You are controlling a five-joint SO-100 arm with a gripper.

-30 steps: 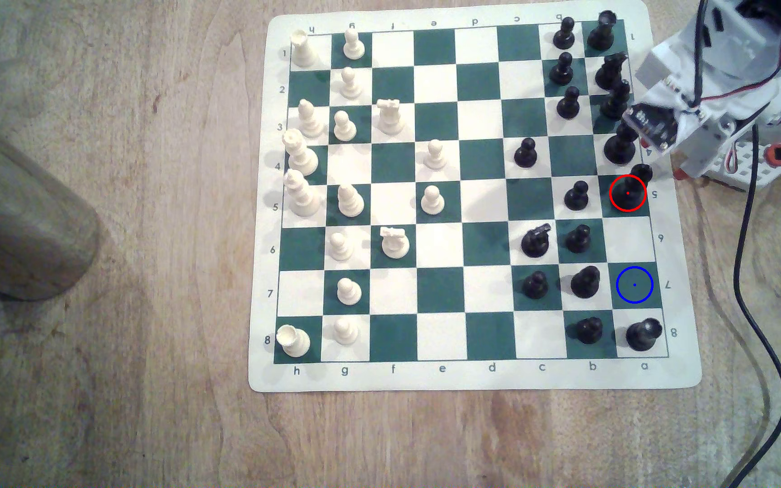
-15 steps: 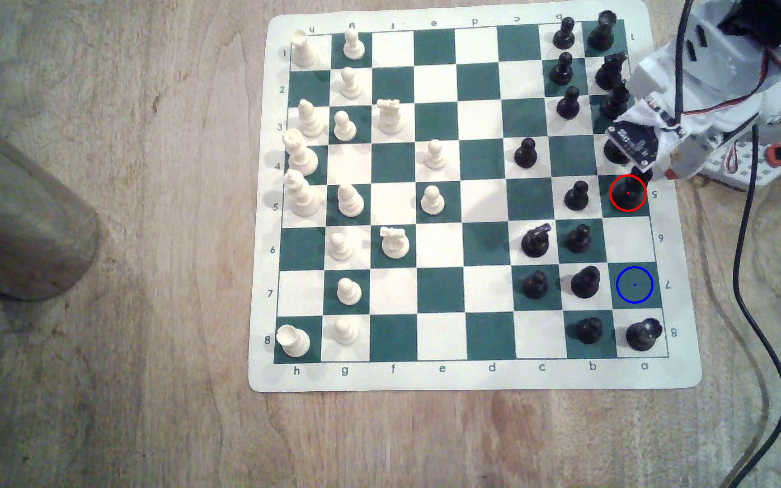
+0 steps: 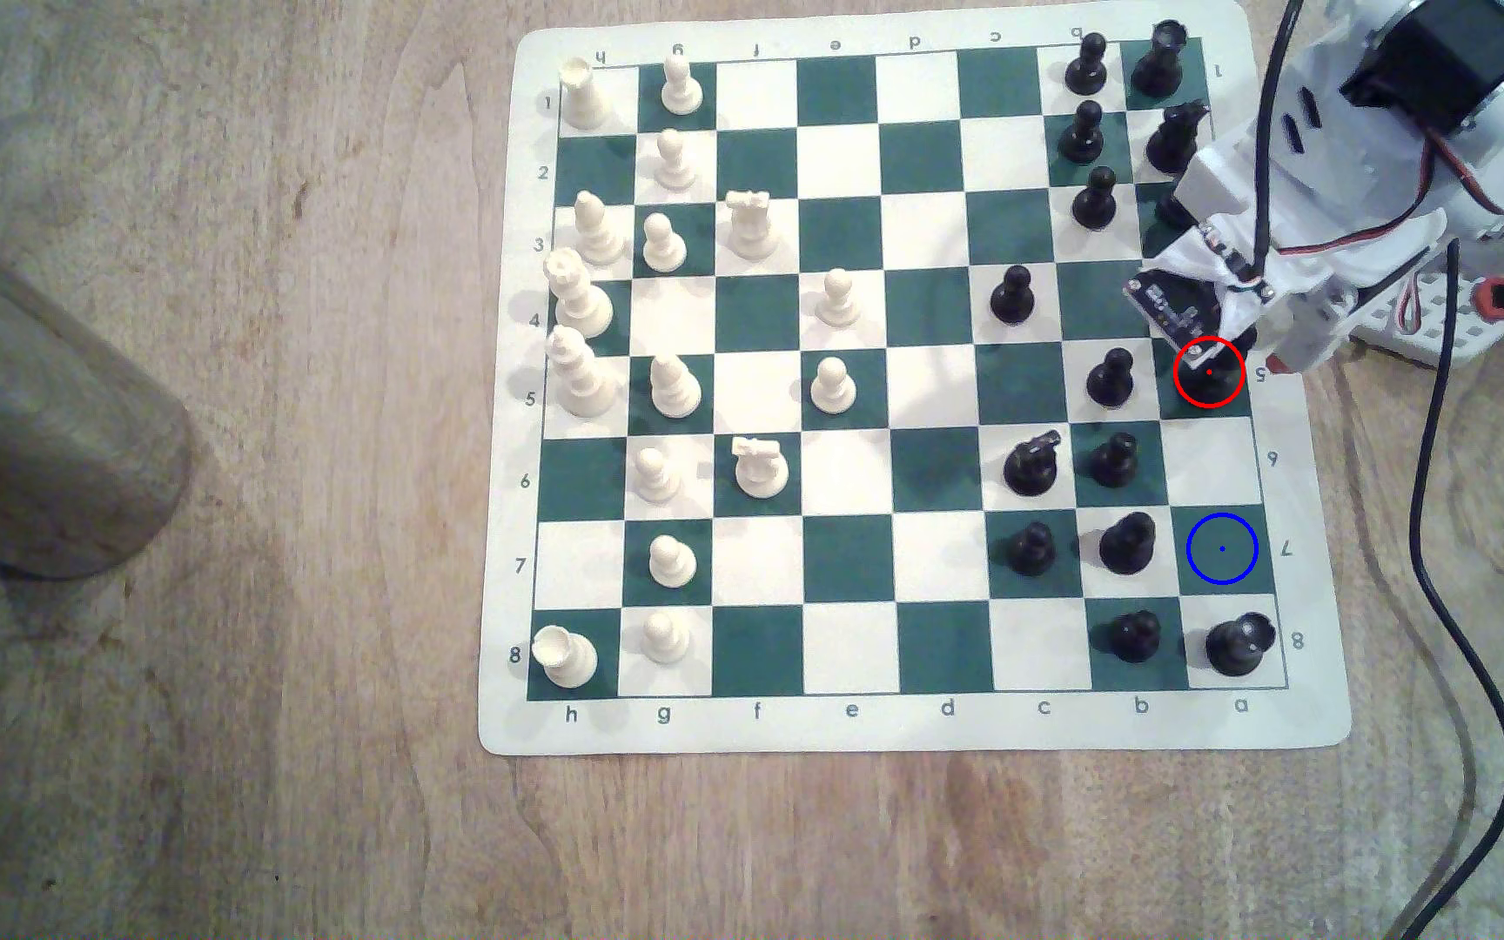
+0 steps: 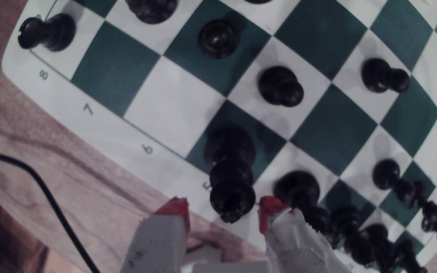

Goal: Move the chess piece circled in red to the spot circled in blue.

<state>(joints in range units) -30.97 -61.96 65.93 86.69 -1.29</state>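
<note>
The chess piece (image 3: 1211,384) is a tall black piece on the green square ringed in red, at the board's edge on the exterior view's right; the wrist camera board covers its top. In the wrist view the chess piece (image 4: 230,168) leans toward the camera. Its crown sits between the two red-tipped fingers (image 4: 176,210), touching neither. My gripper (image 4: 222,212) is open around that crown. In the exterior view my gripper (image 3: 1250,357) hangs over the piece. The spot (image 3: 1221,548), a green square with a blue ring, lies two squares nearer and is bare. It is the green square by the 7 label (image 4: 115,68).
Another tall black piece (image 4: 297,189) stands just beside one finger. A black pawn (image 3: 1110,378) sits one square to the exterior view's left of the chess piece. A black rook (image 3: 1238,643) stands beyond the spot. A black cable (image 3: 1454,587) runs off the board's right; a metal cylinder (image 3: 34,407) lies far left.
The arm has swung along the board's right-hand file toward the red-ringed piece. Its camera board now covers the piece's top. No chess piece has moved.
</note>
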